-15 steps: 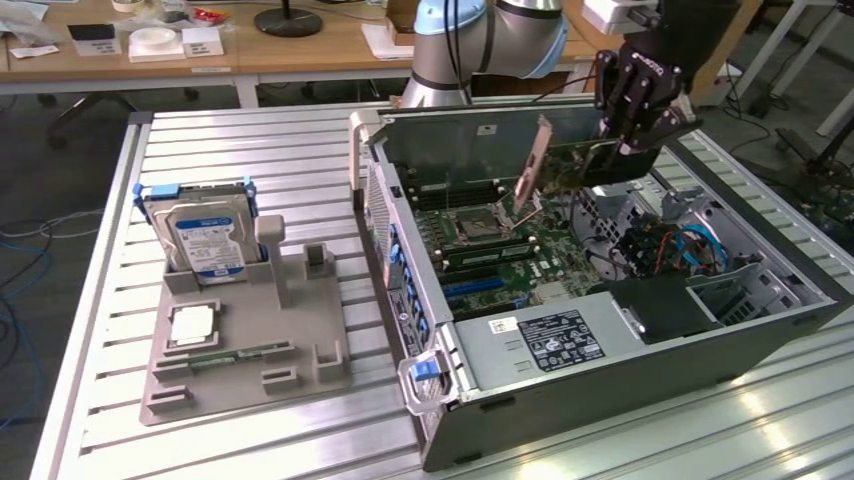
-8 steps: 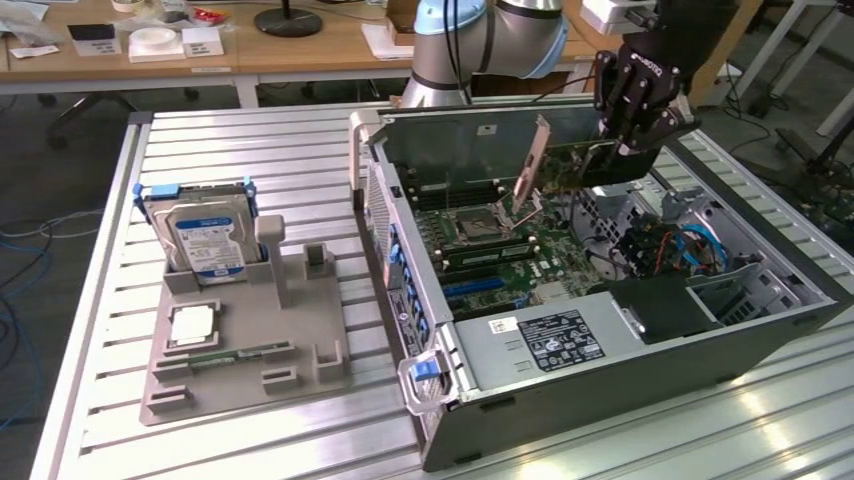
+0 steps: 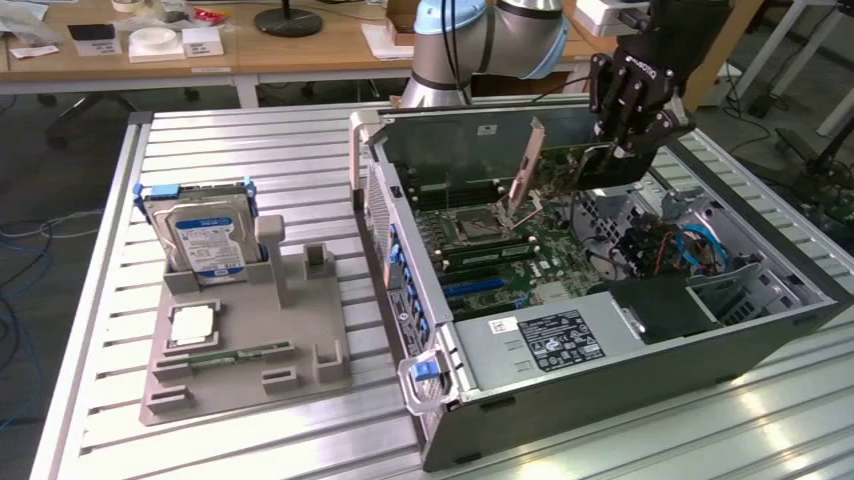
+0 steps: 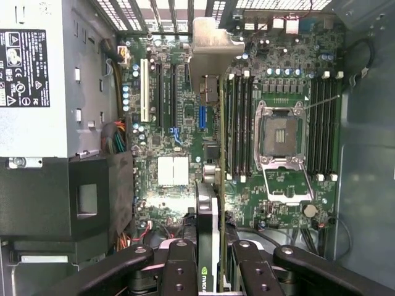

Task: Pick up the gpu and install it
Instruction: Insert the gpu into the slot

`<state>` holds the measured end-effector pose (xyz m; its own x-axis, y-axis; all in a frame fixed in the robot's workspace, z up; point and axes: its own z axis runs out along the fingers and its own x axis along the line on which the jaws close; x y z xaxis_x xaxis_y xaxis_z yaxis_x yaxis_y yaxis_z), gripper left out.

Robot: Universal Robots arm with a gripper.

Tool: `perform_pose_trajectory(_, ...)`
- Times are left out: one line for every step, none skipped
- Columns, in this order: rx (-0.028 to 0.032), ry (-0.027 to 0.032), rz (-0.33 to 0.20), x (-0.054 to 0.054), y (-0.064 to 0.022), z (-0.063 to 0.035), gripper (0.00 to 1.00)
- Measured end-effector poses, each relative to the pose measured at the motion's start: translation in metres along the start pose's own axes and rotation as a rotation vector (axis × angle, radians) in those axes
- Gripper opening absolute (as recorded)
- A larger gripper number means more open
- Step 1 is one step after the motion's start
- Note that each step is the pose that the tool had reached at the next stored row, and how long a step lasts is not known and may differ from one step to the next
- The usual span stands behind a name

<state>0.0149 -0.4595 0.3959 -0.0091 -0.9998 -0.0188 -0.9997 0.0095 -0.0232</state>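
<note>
Fingers: the fingers (image 4: 179,268) are drawn in narrow and clamp the gpu (image 4: 210,213) by its near end, one on each face; the card shows edge-on between them.
gpu: held in the air over the open computer case (image 3: 601,410), its silvery bracket (image 4: 213,49) at the far end, toward the vented rear wall. In the exterior view the gpu (image 3: 527,165) hangs tilted below the gripper (image 3: 614,168), clear of the board.
Done: the pick-up, judging by the lifted card.
Left: the seating. The card lines up roughly over the motherboard (image 4: 179,123), between the expansion slots (image 4: 162,92) and the memory banks beside the empty CPU socket (image 4: 281,132), but it is in no slot.
Case: lies on its side with the panel off, power supply (image 3: 567,340) at the near end.
Surface: a slatted metal surface (image 3: 240,150) carries the case and, at the exterior view's left, a grey holder (image 3: 240,380) with a hard drive (image 3: 207,240) upright, a processor chip (image 3: 191,325) and a memory stick (image 3: 227,352).
Room: wooden desks (image 3: 267,55) with small boxes behind; blue cable (image 3: 20,300) on the floor.
</note>
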Motion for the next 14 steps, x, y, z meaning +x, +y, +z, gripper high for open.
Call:
perform_pose_trajectory(0.0,0.0,0.0,0.0,0.0,0.0,0.27)
perform_pose_trajectory(-0.0001,0.0001,0.0,0.0,0.0,-0.0001,0.27)
perform_pose_trajectory(-0.0001,0.0001,0.0,0.0,0.0,0.0,0.27)
perform_pose_trajectory(0.0,0.0,0.0,0.0,0.0,0.0,0.27)
perform_pose_trajectory(0.0,0.0,0.0,0.0,0.0,0.0,0.27)
perform_pose_trajectory(-0.0001,0.0,0.0,0.0,0.0,0.0,0.27)
perform_pose_trajectory(-0.0001,0.0,0.0,0.0,0.0007,0.0,0.27)
perform_pose_trajectory(0.0,-0.0001,0.0,0.0,0.0014,0.0002,0.27)
perform_pose_trajectory(0.0,-0.0003,0.0,0.0,0.0024,0.0004,0.27)
perform_pose_trajectory(0.0,-0.0004,0.001,0.0,0.0047,0.0008,0.27)
perform_pose_trajectory(0.0,-0.0003,0.002,0.0,0.0073,0.001,0.27)
perform_pose_trajectory(0.0001,-0.0003,0.003,0.0,0.0098,0.0012,0.27)
perform_pose_trajectory(0.0001,-0.0003,0.004,0.0,0.0114,0.0015,0.27)
perform_pose_trajectory(0.0001,-0.0001,0.005,0.0,0.0128,0.0019,0.27)
